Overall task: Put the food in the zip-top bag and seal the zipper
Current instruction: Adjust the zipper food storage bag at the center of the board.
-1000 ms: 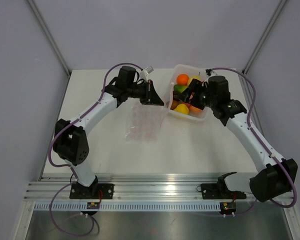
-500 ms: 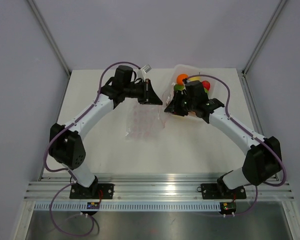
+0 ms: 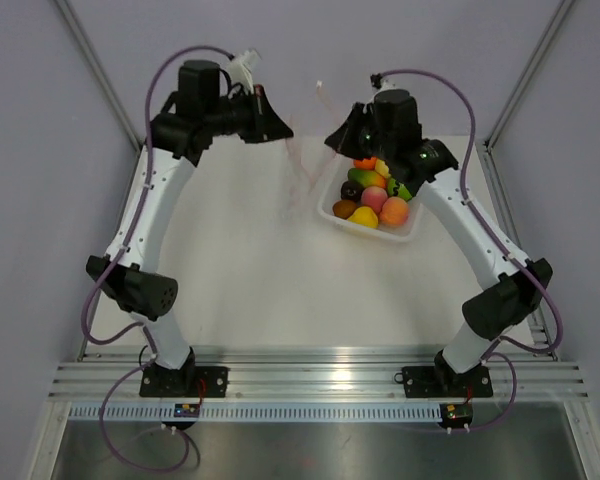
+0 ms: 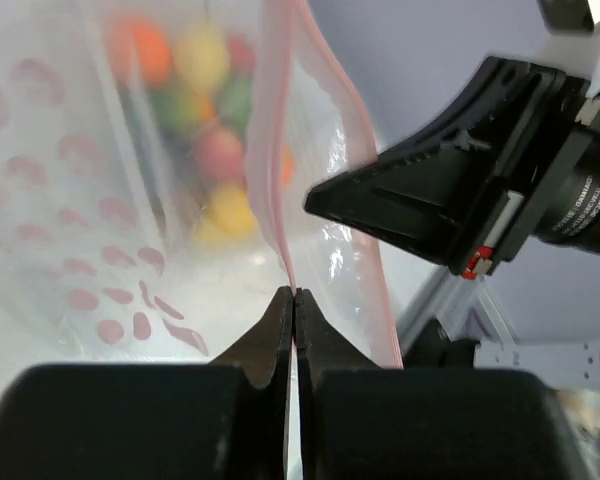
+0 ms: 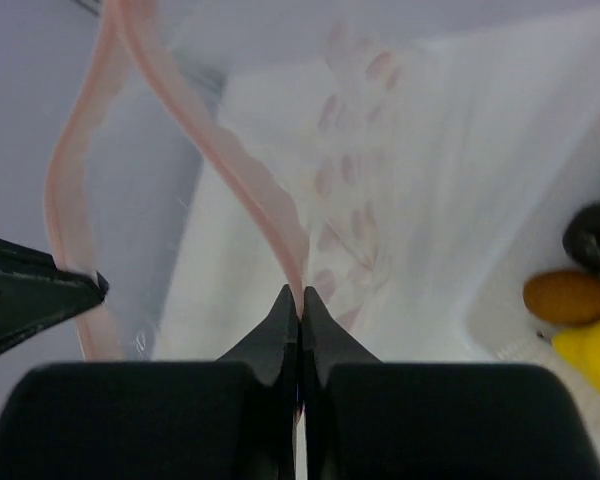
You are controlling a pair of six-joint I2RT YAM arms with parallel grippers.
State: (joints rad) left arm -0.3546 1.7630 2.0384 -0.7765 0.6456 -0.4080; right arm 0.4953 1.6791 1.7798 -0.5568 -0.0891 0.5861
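The zip-top bag [image 3: 298,175] hangs in the air between my two grippers, clear with faint pink dots, its mouth pulled apart. My left gripper [image 3: 283,130] is shut on one lip of the pink zipper [image 4: 270,150]. My right gripper [image 3: 328,140] is shut on the other lip of the zipper [image 5: 250,190]. Each wrist view shows its jaws pinched together on the pink strip, left gripper [image 4: 294,292] and right gripper [image 5: 300,292]. The food [image 3: 372,195], small glossy fruits in orange, yellow, green, pink and dark brown, lies in a tray to the right, below the right gripper.
The translucent white tray [image 3: 378,229] stands on the white table [image 3: 240,280] at the back right. Metal frame posts rise at both back corners. The arm bases sit on the rail at the near edge.
The right gripper left the tray and shut on the bag's mouth edge. Both arms then rose, lifting the bag off the table and spreading its mouth.
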